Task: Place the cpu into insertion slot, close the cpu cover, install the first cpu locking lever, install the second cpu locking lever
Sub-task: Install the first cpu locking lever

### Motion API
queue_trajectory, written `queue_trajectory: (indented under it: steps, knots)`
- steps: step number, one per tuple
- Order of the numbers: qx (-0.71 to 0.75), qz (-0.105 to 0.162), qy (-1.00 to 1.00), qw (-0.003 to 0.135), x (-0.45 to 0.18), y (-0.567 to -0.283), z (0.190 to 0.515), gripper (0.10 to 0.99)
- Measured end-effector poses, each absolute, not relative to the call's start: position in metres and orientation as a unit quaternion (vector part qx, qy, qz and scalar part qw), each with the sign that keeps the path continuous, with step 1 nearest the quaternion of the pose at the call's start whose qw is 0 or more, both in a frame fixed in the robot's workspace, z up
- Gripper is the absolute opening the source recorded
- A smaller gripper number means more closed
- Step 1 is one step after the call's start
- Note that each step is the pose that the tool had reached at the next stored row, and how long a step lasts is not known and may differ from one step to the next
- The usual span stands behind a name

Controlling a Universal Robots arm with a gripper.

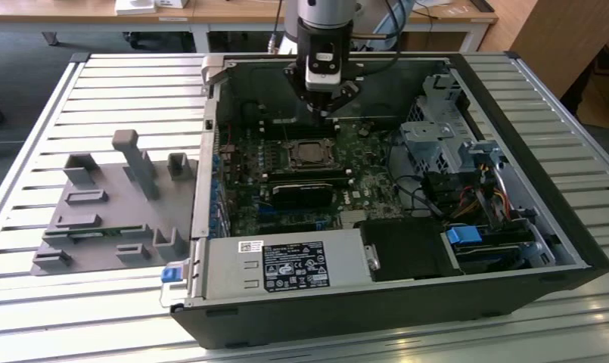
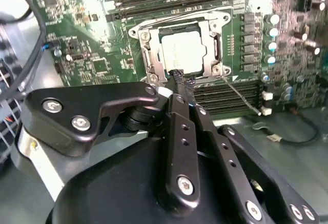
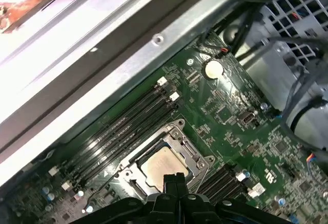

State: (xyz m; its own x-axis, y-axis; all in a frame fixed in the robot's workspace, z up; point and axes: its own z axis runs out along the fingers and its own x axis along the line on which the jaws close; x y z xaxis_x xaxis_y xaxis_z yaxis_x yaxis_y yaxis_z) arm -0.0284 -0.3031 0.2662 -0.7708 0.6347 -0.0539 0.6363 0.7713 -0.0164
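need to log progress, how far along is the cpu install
Done: the cpu sits in the slot, and the cover looks down around it. In hand: the shut gripper is above the socket. Left: one lever angles away from the slot, apparently unlatched; the other I can't tell.

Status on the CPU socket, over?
Gripper above the socket, jaws together. Chip seated in it, cover frame down around the chip. One wire lever angles out from the socket's corner.

Lab: slatted bench [image 1: 102,83], opened computer [image 1: 385,314]
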Motion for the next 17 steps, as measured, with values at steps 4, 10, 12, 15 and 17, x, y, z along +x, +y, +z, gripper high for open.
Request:
queue_trajectory:
  steps: [4,10,12,15,17]
  knots:
    - [0.304,-0.016,0.952,0.023,-0.0284,-0.3031,0.2661,0.106]
    - [0.251,-0.015,0.967,0.024,-0.0283,-0.3031,0.2658,0.106]
    - [0.233,-0.014,0.972,0.024,-0.0284,-0.3031,0.2657,0.106]
    - [0.207,-0.014,0.978,0.025,-0.0284,-0.3031,0.2656,0.106]
    - [0.190,-0.013,0.981,0.025,-0.0284,-0.3031,0.2655,0.106]
